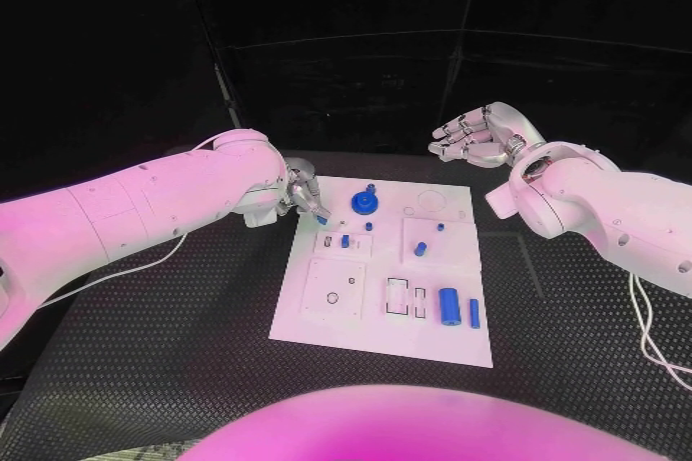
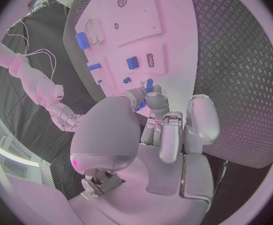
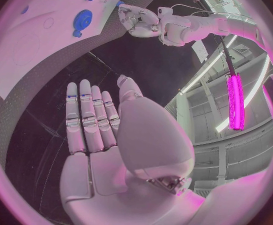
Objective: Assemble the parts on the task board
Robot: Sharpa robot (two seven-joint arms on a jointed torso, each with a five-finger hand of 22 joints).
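The white task board [image 1: 387, 326] lies in the middle of the table. My left hand [image 1: 300, 195] hovers over the board's far left corner and pinches a small blue part [image 2: 149, 86] between thumb and a finger, just above the board [image 2: 174, 60]. On the board stand a blue gear [image 1: 366, 199], a blue peg [image 1: 421, 248], a few small blue pieces [image 1: 345, 241] and two longer blue parts [image 1: 449, 303] near the front right. My right hand [image 1: 476, 135] is raised beyond the board's far right corner, its fingers [image 3: 89, 120] straight and apart, holding nothing.
Black ribbed matting [image 1: 577, 331] surrounds the board on all sides. A thin white cable [image 1: 144, 261] trails under my left arm, another [image 1: 646, 331] beside my right arm. In the right wrist view the gear [image 3: 83, 18] and my left hand [image 3: 139, 20] appear.
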